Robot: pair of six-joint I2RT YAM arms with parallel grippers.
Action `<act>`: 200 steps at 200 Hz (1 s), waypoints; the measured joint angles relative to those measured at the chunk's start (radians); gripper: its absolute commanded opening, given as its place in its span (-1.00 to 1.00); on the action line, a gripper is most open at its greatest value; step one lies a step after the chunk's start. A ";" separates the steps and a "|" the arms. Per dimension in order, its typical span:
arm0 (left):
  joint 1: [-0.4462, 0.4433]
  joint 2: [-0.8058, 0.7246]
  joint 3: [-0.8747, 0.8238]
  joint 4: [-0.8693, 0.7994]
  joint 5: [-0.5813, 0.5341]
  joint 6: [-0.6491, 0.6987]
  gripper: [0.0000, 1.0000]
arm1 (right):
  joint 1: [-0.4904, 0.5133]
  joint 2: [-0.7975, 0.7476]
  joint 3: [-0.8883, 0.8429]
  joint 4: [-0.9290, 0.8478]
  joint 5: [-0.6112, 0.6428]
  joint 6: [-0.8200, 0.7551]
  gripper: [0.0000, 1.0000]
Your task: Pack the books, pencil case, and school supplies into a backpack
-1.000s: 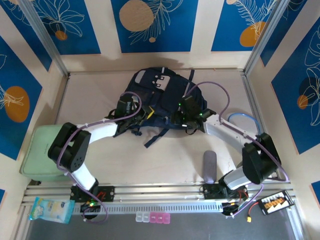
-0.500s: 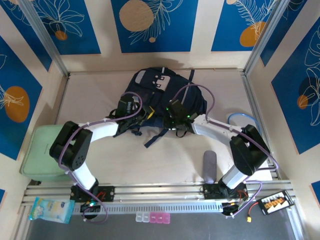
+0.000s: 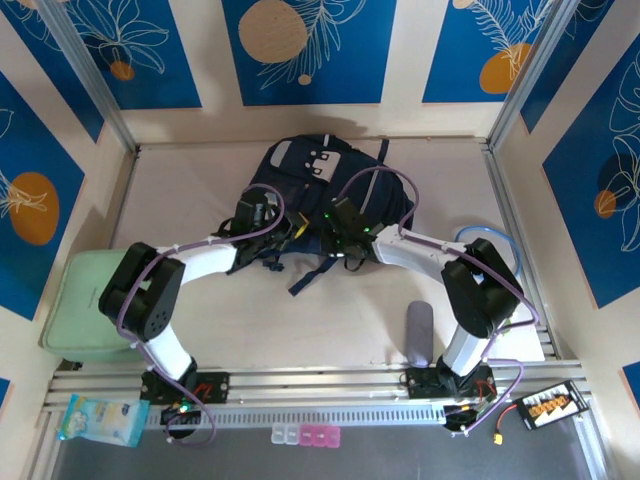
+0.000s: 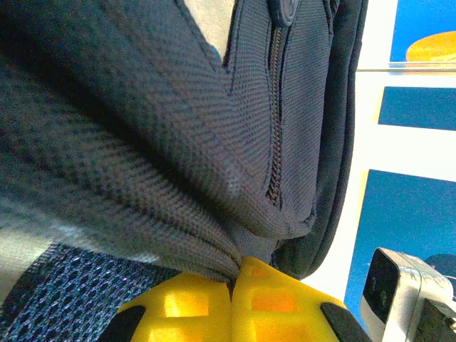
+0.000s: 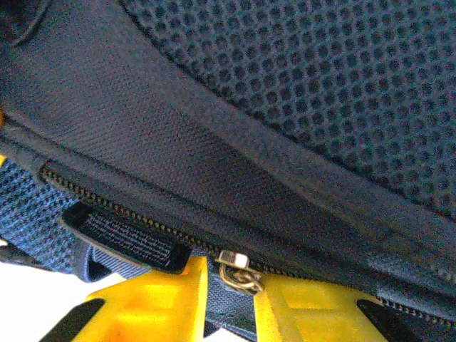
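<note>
Both my grippers on the one backpack (image 3: 310, 165)
Left gripper (image 4: 231, 281) pinches a fabric fold; right gripper (image 5: 229, 274) straddles one zipper pull (image 5: 239, 271), grip unclear.

Navy backpack (image 3: 310, 170) lies centred; grey pencil case (image 3: 420, 333) apart, nearer.

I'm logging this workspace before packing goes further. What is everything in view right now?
backpack: one, navy blue, far middle of the table
pencil case: one, grey, near right, beside the right arm's base
box: one, pale green, left edge
packet: one, light blue and white, near-left corner
small blocks: short row, white and pink, near edge, middle
cable: one loop, pale blue, right side
zip pull: one, metal, on the backpack's zip
left gripper: yellow fingers shut on backpack fabric
right gripper: yellow fingers slightly apart, zip pull between them
</note>
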State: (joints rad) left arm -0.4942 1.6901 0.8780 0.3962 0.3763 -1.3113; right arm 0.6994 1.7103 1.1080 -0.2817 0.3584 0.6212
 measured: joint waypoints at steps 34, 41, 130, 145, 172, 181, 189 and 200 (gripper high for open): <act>0.000 0.000 0.000 0.000 0.000 0.000 -1.00 | 0.003 0.003 0.003 -0.014 0.046 0.021 -0.80; 0.000 0.000 0.000 0.001 0.000 0.000 -1.00 | 0.004 0.003 0.003 -0.017 0.056 0.024 -0.82; 0.022 0.000 0.000 -0.016 0.013 0.020 -1.00 | 0.033 -0.018 0.011 -0.118 0.199 0.085 -0.82; 0.041 0.000 -0.005 -0.014 0.031 0.032 -1.00 | 0.025 -0.048 -0.005 -0.152 0.229 0.108 -0.82; 0.088 -0.006 -0.030 -0.014 0.066 0.047 -1.00 | -0.008 -0.114 -0.056 -0.195 0.259 0.129 -0.81; 0.103 -0.007 -0.035 -0.016 0.076 0.057 -1.00 | -0.020 -0.130 -0.068 -0.202 0.266 0.132 -0.81; 0.115 -0.007 -0.036 -0.022 0.081 0.065 -1.00 | -0.033 -0.143 -0.075 -0.207 0.272 0.132 -0.80; 0.127 -0.007 -0.036 -0.028 0.091 0.082 -1.00 | -0.052 -0.156 -0.077 -0.209 0.271 0.127 -0.80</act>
State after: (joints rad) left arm -0.3672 1.6833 0.8421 0.3683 0.4675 -1.2293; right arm 0.6476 1.5547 1.0309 -0.4904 0.6292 0.7486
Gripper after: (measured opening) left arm 0.045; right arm 0.101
